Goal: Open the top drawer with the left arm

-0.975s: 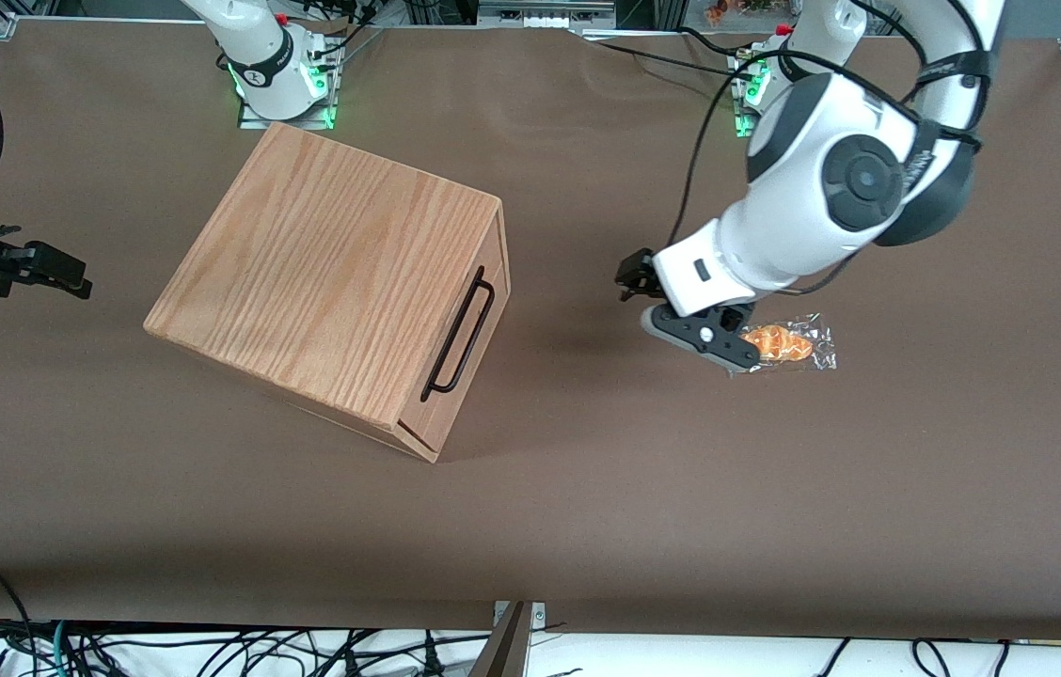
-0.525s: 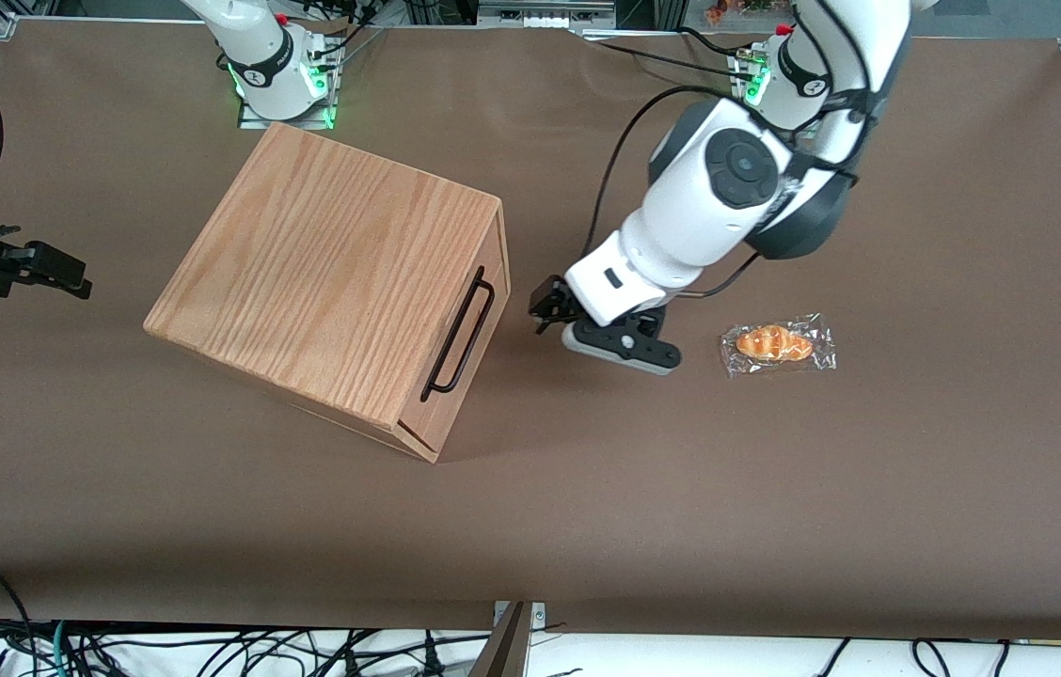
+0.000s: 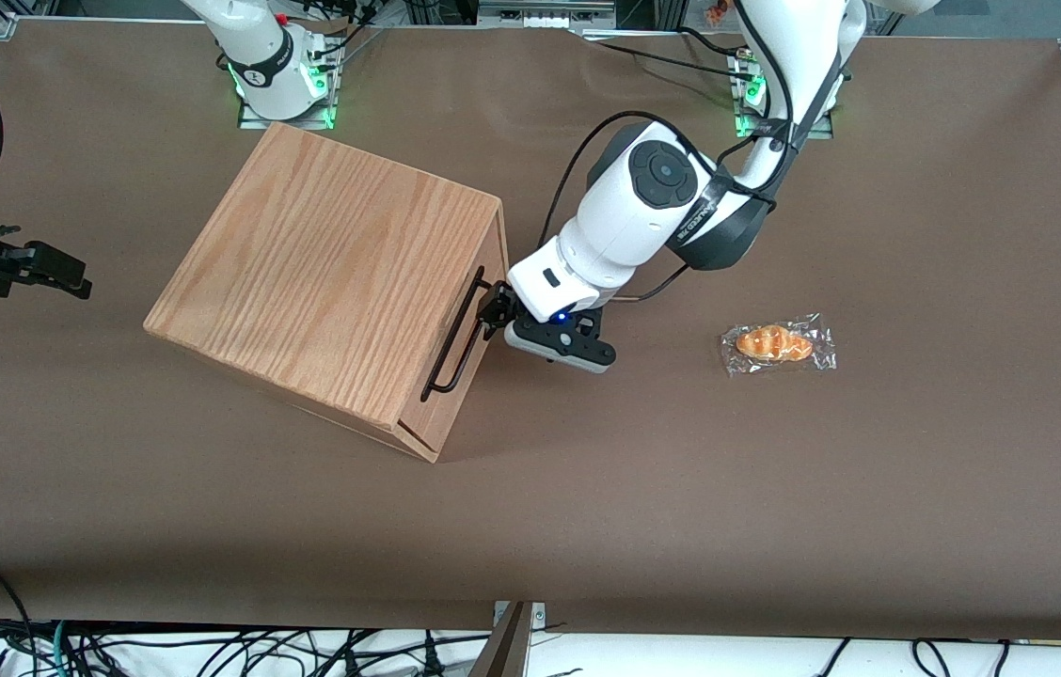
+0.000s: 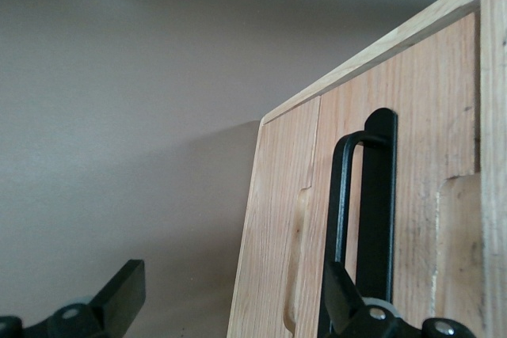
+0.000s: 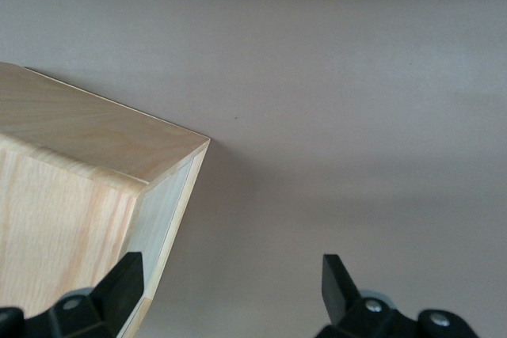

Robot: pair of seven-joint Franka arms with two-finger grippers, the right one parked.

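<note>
- The top drawer (image 3: pixel 479 324) sits closed in the front face of an oak-grain wooden box (image 3: pixel 328 282), its face flush with the panel around it.
- The box stands on the brown table (image 3: pixel 587 508), turned at an angle, toward the parked arm's end of the middle.
- The drawer's long black bar handle (image 3: pixel 458 336) runs along the drawer front, standing off the wood on bent ends; the wrist view shows one bent end (image 4: pixel 372 136) fixed to the grained face.
- The left arm (image 3: pixel 653 202) reaches down from its base to the drawer front, its gripper (image 3: pixel 496 313) right at the handle, near the end of the bar farther from the front camera.
- The jaws stand wide apart and hold nothing: in the wrist view one finger (image 4: pixel 342 294) lies against the black bar, the other (image 4: pixel 120 297) is well clear over bare table.
- A wrapped orange pastry (image 3: pixel 777 343) lies on the table toward the working arm's end, well apart from the box.
</note>
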